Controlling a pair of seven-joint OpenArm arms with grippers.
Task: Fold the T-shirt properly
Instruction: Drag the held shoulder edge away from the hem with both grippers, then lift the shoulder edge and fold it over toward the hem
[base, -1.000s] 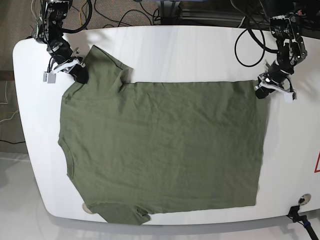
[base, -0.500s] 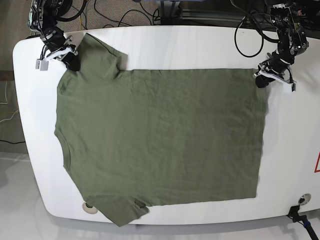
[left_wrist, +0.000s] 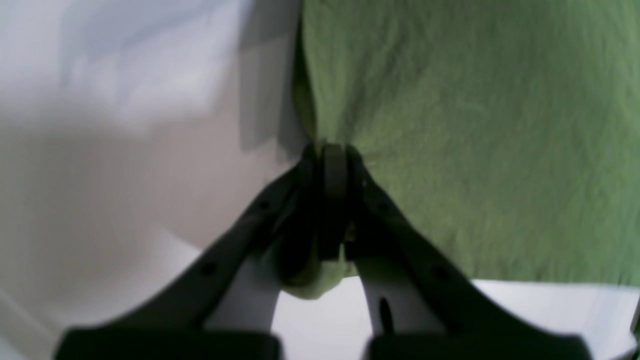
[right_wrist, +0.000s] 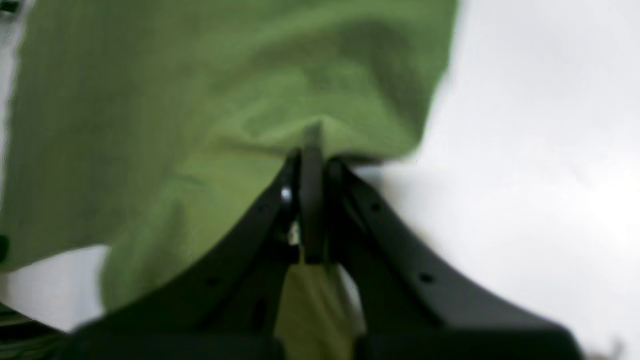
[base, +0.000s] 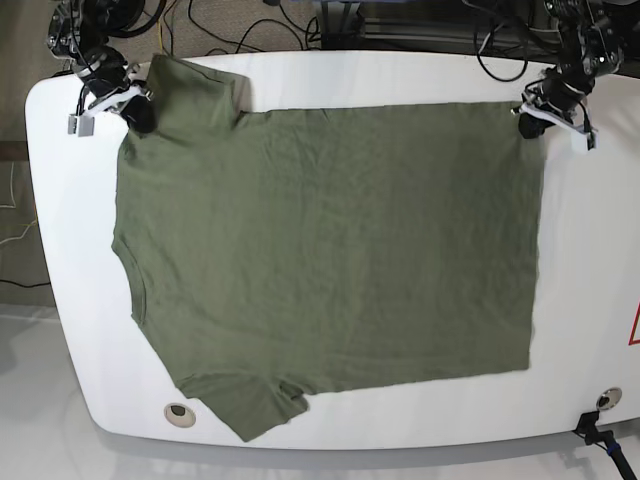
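The olive-green T-shirt (base: 320, 250) lies spread flat on the white table (base: 600, 260), neck toward the left edge and hem toward the right. My left gripper (base: 532, 118) is shut on the hem's far right corner; the left wrist view shows the T-shirt (left_wrist: 475, 125) pinched in the left gripper (left_wrist: 330, 155). My right gripper (base: 135, 110) is shut on the shoulder by the far left sleeve. The right wrist view has the T-shirt (right_wrist: 200, 100) bunching into the right gripper (right_wrist: 312, 150). A near sleeve sticks out at the front left.
Cables (base: 250, 30) lie on the floor beyond the table's far edge. A round hole (base: 179, 411) sits in the tabletop near the front left, and a small fitting (base: 605, 400) at the front right. A red mark (base: 635, 325) shows at the right edge.
Both grippers have pulled the T-shirt's far edge toward the back of the table. The whole cloth slid that way and lies flatter; the front left hole is now uncovered.
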